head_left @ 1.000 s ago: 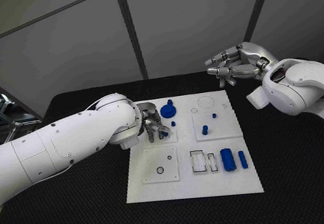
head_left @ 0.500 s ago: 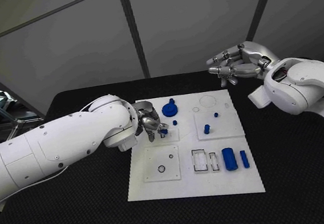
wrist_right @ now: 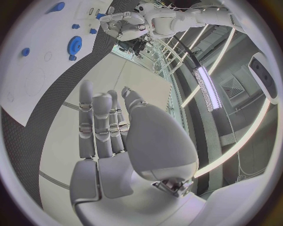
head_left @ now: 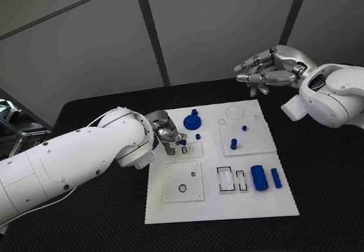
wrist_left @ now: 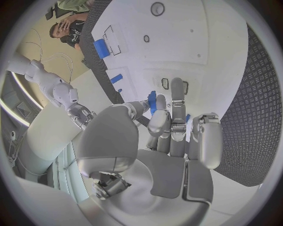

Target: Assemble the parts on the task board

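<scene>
We see the left robot hand (head_left: 169, 137) pinching a small blue plastic peg (wrist_left: 152, 101) over the white task board (head_left: 215, 202) — the right robot hand (head_left: 266, 72), fingers curled on nothing, hovers at two o'clock.

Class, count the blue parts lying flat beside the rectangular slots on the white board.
2: a thick cylinder and, just right of it, a slim bar, both toward the near right corner of the task board. Nothing hides that area.

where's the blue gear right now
In the head view, the blue gear sits near the task board's far edge, just right of the left hand.
</scene>
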`<state>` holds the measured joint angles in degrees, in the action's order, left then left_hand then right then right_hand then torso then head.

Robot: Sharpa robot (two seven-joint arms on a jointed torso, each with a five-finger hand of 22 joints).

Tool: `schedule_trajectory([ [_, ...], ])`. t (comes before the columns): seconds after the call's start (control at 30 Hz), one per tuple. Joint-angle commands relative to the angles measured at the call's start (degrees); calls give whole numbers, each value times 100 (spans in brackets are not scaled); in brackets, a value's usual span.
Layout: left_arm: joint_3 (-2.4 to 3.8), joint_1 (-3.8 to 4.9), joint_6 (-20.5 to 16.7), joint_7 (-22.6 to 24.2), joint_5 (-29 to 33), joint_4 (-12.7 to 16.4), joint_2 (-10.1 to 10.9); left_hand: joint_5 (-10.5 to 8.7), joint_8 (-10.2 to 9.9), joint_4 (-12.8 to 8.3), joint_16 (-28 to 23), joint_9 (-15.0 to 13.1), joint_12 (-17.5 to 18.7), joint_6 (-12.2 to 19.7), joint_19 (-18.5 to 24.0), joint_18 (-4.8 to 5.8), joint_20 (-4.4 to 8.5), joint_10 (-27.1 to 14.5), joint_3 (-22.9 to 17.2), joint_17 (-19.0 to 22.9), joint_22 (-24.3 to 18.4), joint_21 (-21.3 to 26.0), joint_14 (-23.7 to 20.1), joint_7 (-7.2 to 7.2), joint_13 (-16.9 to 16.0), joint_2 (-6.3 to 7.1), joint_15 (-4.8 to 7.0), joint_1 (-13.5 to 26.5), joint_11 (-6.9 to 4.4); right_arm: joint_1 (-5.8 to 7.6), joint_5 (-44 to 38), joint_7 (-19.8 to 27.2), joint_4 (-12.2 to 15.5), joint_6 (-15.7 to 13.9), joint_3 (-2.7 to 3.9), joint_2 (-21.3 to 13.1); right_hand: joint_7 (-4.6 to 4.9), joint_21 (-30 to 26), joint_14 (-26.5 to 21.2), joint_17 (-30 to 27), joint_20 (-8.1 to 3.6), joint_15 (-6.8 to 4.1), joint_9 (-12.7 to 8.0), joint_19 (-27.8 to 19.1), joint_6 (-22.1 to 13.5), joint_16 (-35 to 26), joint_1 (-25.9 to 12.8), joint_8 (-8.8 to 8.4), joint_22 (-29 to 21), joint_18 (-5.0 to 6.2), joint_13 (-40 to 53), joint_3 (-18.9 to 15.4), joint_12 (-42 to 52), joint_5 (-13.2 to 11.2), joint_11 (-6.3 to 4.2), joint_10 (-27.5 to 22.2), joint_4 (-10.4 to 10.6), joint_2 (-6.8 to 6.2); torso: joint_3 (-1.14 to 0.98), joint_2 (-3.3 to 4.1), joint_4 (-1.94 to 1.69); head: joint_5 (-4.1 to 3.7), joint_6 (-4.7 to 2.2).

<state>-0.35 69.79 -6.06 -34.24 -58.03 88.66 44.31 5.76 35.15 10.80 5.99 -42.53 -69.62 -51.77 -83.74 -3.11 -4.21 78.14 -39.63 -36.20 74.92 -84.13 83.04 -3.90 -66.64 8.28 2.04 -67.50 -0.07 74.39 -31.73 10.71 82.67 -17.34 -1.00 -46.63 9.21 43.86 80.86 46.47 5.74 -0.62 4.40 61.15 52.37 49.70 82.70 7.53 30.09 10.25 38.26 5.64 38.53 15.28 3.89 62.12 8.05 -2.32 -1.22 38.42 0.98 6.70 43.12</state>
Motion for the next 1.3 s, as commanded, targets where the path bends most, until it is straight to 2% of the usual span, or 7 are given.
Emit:
schedule_trajectory([
  [0.03, 0, -16, -231, -106, -307, -40, -46, 2, 28, -818, -33, -16, -62, 47, -57, 96, 1, 65, -861, -6, 729, -46, 50, 9, -58, 2, 1, 68, -4, 13, -64, 74, 6, 49, 4, -1, 6, -20, 25, 5, -9, 4, -5, 42, -34, -14, 20, 7, -9, 29, -5, 30, -20, 37, 3, -26, -14, -19, -5, 8, 0, 5, 2],
  [0.2, -7, -57, -171, -167, -378, -113, -111, -1, 42, -863, -39, -43, -272, 57, -87, 106, 2, 171, -900, -13, 768, -71, 55, 12, -274, -6, 3, 135, -5, 13, -100, 76, 9, 53, 4, 3, 6, -20, 25, 5, -9, 4, -5, 42, -34, -14, 20, 7, -9, 29, -5, 30, -20, 37, 3, -26, -14, -19, -3, 11, 9, 22, 17],
  [0.4, -11, -102, -70, -210, -405, -160, -148, -6, 55, -919, -48, -71, -482, 66, -91, 106, 4, 261, -935, -22, 773, -69, 59, 11, -481, -22, 3, 213, -4, 13, -117, 76, 13, 57, 4, -1, 6, -24, 25, -2, -9, 3, -5, 45, -35, -25, 22, 9, -11, 29, -8, 32, -20, 39, 3, -25, -15, -19, -3, 4, -1, 20, 15],
  [0.73, -19, -137, 64, -289, -531, -202, -206, -14, 57, -1040, -70, -106, -1201, 63, -144, 123, 3, 618, -948, -45, 848, -108, 71, 9, -1276, -64, 1, 355, 3, 13, -132, 78, 14, 62, 3, 13, 6, -24, 25, -2, -9, 3, -5, 45, -35, -25, 22, 9, -11, 29, -8, 32, -20, 39, 3, -25, -15, -19, 0, 9, 2, 41, 29],
  [0.93, -27, -149, 55, -304, -585, -210, -231, -23, 48, -1067, -80, -110, -1499, 58, -176, 135, 2, 793, -924, -55, 892, -134, 75, 7, -1633, -103, -2, 405, 9, 13, -137, 76, 17, 65, 3, 17, 6, -24, 25, -2, -9, 3, -5, 45, -35, -25, 22, 9, -11, 29, -8, 32, -20, 39, 3, -25, -15, -19, 1, 12, 6, 38, 22],
  [1.17, -29, -158, 119, -362, -647, -184, -229, -201, 44, -1088, -98, -127, -2031, 44, -248, 161, -5, 1180, -862, -74, 993, -197, 84, 0, -2326, -204, -10, 462, 26, 13, -138, 72, 19, 68, 3, 15, 7, -29, 29, 1, -9, 4, -5, 49, -34, -28, 18, 12, -15, 29, -11, 35, -19, 45, 4, -23, -10, -14, 0, 12, 2, 32, 42],
  [1.3, -30, -162, 150, -386, -703, -161, -219, -265, 54, -1089, -105, -145, -2038, 36, -270, 169, -7, 1186, -825, -82, 1024, -217, 86, 0, -2336, -238, -12, 482, 30, 13, -138, 71, 18, 69, 3, 13, 7, -29, 29, 1, -9, 4, -5, 49, -34, -28, 18, 12, -15, 29, -11, 35, -19, 45, 4, -23, -10, -14, 2, 10, -4, 31, 45],
])
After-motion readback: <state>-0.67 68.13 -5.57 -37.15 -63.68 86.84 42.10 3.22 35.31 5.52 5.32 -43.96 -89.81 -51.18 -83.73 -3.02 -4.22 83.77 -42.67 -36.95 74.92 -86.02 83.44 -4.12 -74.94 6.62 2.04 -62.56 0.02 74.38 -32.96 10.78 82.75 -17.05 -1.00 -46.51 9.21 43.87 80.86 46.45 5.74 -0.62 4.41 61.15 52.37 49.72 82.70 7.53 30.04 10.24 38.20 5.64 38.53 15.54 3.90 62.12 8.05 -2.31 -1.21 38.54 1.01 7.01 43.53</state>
